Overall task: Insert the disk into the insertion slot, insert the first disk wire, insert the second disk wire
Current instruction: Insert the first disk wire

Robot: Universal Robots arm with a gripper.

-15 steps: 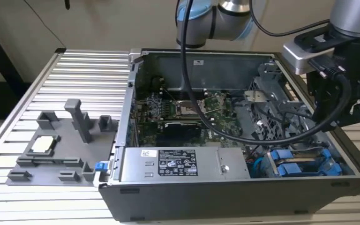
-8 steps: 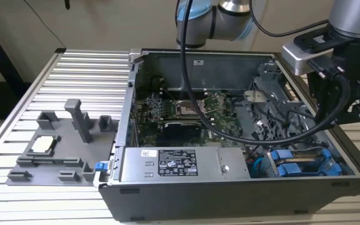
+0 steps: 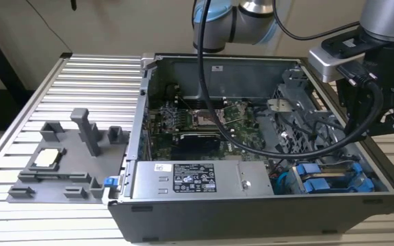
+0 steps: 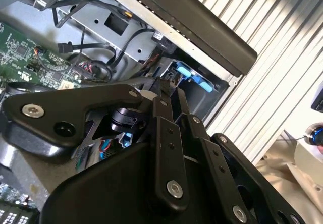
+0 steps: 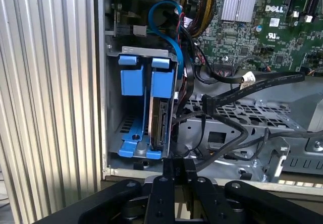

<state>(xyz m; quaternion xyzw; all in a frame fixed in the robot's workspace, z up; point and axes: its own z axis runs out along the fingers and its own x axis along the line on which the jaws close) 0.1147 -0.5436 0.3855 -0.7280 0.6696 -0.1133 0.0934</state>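
Note:
The disk [image 5: 160, 117] stands on edge in the insertion slot [image 5: 113, 108], a grey metal cage, with its blue caddy tab [image 5: 162, 77] on top. Beside it sits a second blue caddy [image 5: 130, 80]. In the exterior view the blue caddies [image 3: 323, 179] lie in the case's near right corner. My gripper [image 5: 177, 167] hovers just outside the cage, fingers closed on what looks like a black cable's connector; in the second wrist view the gripper [image 4: 160, 85] points toward the blue tabs [image 4: 194, 77]. Black wires [image 5: 237, 90] with a connector [image 5: 207, 104] drape beside the disk.
The open computer case [image 3: 266, 215] rests on a ribbed aluminium table [image 3: 80, 77]. Inside are a grey power supply box [image 3: 197, 179] and the motherboard [image 3: 204, 120]. A grey fixture [image 3: 67, 154] stands at the exterior view's left. The arm's thick black cable [image 3: 207, 97] loops over the case.

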